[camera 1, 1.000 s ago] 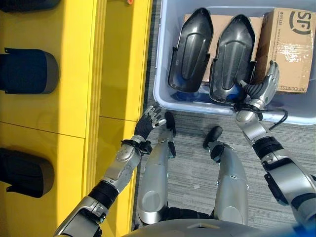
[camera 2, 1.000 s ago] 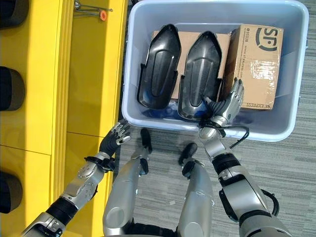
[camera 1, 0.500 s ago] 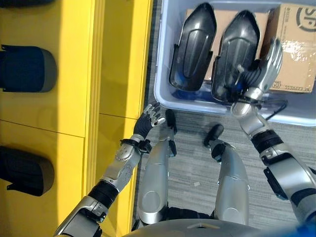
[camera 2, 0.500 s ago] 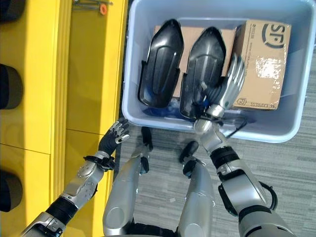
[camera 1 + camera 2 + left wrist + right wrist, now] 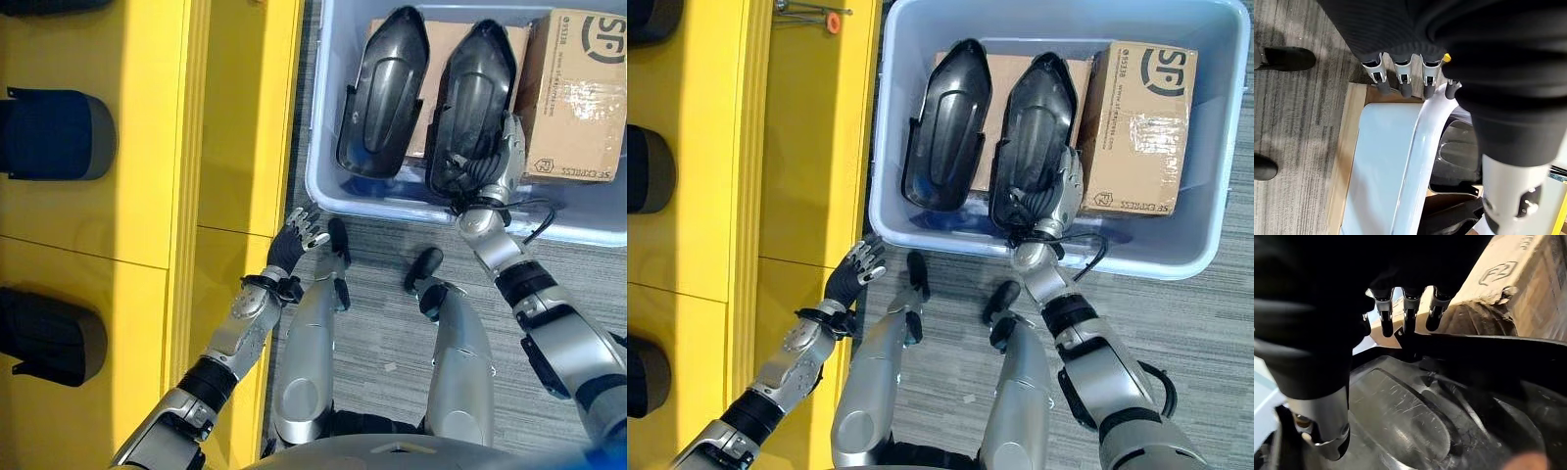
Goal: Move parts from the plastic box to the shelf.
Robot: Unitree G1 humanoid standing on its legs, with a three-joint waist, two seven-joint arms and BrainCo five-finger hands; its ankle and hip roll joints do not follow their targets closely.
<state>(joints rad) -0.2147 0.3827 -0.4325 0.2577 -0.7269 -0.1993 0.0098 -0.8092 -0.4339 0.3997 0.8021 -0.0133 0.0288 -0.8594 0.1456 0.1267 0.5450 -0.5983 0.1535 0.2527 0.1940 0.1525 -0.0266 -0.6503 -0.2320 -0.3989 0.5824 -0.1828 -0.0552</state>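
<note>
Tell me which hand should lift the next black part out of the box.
Right. The right hand is already in the plastic box, at the near end of the right-hand black part beside the cardboard box. The left hand hangs open outside, by the yellow shelf.

You can't see the flat cardboard [image 5: 1004, 88] fully under the two parts; the plastic box [image 5: 323, 186] runs off-frame

A light-brown support above the grey striped carpet floor [image 5: 1205, 323] carries a pale blue plastic box [image 5: 893, 127], which stands just beside a yellow shelf [image 5: 803, 127]. Dark parts [image 5: 54, 137] sit in the shelf's bays, and a small orange-tipped metal piece [image 5: 813, 17] lies on it.
</note>
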